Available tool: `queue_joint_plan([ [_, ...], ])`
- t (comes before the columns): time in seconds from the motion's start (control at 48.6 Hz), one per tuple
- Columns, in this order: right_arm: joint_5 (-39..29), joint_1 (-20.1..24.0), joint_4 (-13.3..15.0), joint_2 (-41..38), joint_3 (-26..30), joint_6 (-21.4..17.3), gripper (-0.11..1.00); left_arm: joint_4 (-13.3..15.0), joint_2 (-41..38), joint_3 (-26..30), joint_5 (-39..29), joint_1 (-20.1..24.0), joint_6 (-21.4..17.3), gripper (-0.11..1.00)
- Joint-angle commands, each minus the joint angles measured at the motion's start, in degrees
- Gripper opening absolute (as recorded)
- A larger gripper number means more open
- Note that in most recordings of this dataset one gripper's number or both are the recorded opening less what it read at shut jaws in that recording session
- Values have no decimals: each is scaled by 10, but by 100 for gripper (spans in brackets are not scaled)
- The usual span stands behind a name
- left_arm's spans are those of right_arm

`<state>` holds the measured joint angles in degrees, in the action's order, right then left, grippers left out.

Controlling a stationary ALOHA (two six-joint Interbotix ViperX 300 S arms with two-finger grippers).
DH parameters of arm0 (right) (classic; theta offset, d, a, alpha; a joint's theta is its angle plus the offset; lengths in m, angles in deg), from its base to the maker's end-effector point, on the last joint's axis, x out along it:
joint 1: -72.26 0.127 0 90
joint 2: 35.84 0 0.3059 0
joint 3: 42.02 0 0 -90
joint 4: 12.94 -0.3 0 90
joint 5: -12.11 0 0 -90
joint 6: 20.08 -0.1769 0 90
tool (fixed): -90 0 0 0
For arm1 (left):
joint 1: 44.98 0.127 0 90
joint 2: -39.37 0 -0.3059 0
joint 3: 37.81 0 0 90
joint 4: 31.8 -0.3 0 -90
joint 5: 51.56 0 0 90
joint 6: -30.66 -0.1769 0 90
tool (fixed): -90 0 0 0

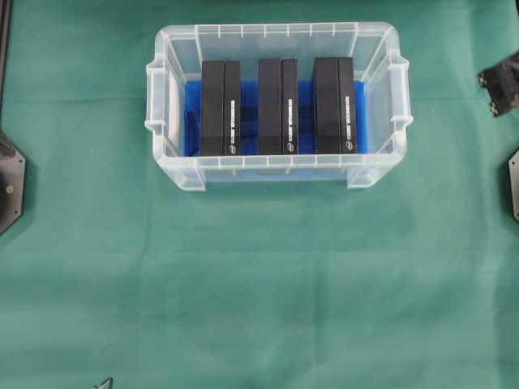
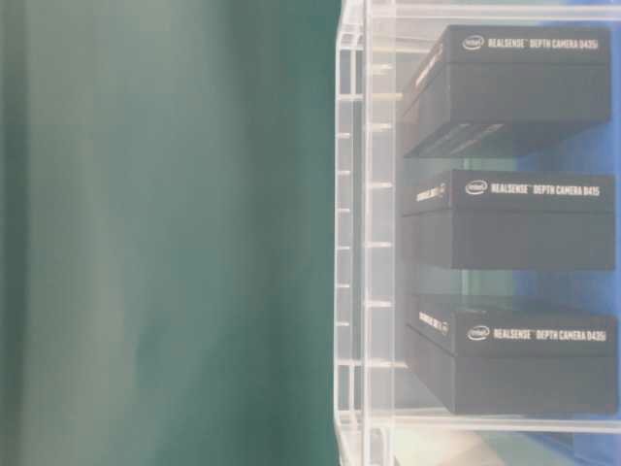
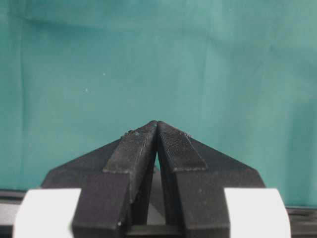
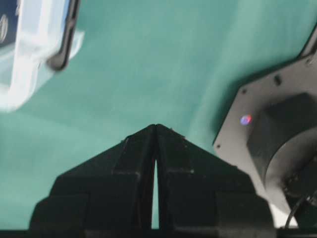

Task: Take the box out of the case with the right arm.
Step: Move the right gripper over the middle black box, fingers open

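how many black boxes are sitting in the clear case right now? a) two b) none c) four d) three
d, the overhead view shows three black boxes side by side on the blue sheet inside the case.

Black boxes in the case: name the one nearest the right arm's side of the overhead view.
The rightmost box; the middle box and left box sit farther left.

A green cloth (image 1: pixel 259 284) covers the whole table with some soft wrinkles, and at the bottom edge of the overhead view, on the left, a small dark object (image 1: pixel 103 383) is too little to identify.
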<state>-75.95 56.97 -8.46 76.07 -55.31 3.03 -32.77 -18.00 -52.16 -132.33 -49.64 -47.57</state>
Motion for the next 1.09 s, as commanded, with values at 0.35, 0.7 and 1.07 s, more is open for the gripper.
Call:
queue_joint_plan([
  [0.35, 48, -85, 2, -19, -1, 36, 0, -2, 1, 14, 1, -1, -1, 2],
  [0.7, 48, -87, 4, -19, -9, 18, 24, -2, 2, 13, 1, -1, -2, 2],
  [1.07, 48, -87, 6, -21, -14, -17, 92, -2, 3, 13, 0, -1, -2, 2],
])
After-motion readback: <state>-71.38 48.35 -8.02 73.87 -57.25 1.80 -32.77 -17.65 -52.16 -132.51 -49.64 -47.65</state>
